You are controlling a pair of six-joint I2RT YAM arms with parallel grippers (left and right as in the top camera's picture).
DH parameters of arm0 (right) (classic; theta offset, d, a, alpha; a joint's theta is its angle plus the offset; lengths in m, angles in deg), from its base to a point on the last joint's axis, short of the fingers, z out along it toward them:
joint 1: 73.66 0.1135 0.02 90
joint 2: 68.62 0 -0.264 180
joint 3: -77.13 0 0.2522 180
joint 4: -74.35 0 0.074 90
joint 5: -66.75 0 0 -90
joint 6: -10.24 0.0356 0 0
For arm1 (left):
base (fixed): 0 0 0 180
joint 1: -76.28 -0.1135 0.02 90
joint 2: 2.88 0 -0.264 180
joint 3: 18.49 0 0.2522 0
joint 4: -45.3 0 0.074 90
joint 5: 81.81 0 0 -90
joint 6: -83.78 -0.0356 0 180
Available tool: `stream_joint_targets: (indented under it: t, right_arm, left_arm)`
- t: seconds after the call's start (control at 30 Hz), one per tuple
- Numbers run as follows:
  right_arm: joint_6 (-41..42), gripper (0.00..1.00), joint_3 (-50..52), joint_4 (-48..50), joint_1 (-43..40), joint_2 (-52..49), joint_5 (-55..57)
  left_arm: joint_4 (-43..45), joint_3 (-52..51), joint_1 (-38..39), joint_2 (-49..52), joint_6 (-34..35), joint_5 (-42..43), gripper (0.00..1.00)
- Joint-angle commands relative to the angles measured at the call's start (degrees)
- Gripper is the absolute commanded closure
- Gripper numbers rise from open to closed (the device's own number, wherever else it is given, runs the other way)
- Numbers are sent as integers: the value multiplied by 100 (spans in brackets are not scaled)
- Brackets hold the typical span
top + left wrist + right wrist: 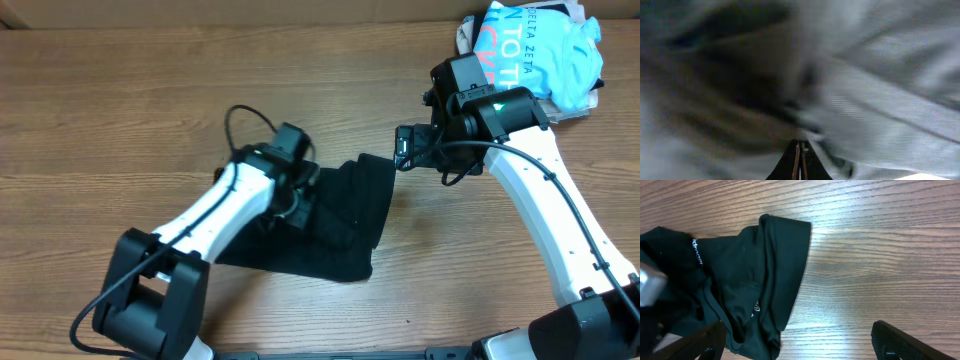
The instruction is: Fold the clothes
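A black garment [340, 225] lies crumpled on the wooden table at the centre. My left gripper [292, 205] is pressed down into its left part; the left wrist view is filled with blurred dark fabric [850, 100] and the fingertips [801, 160] are together, pinching cloth. My right gripper [405, 148] hovers open and empty just above the garment's upper right edge. In the right wrist view the garment [755, 270] lies at the left, with the two fingers [800, 345] spread wide over it and bare wood.
A pile of clothes with a light blue printed shirt [530, 50] on top sits at the back right corner. The wooden table [120, 110] stretches to the left and front right.
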Motion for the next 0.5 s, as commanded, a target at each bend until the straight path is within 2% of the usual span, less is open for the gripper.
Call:
stream_joint_targets:
  t: [0.0, 0.13, 0.27, 0.47]
  right_arm:
    - [-17, 4, 26, 13, -17, -4, -26]
    - [-17, 4, 26, 11, -17, -4, -24]
    - [-17, 4, 26, 15, -17, -4, -9]
    - [-17, 4, 26, 15, -17, -4, -9]
  left_arm:
    - [96, -33, 214, -35, 52, 96, 96]
    - [85, 98, 153, -37, 116, 103, 96]
    - [-404, 743, -74, -111, 87, 55, 96]
    - [-925, 1574, -507, -197, 90, -627, 96]
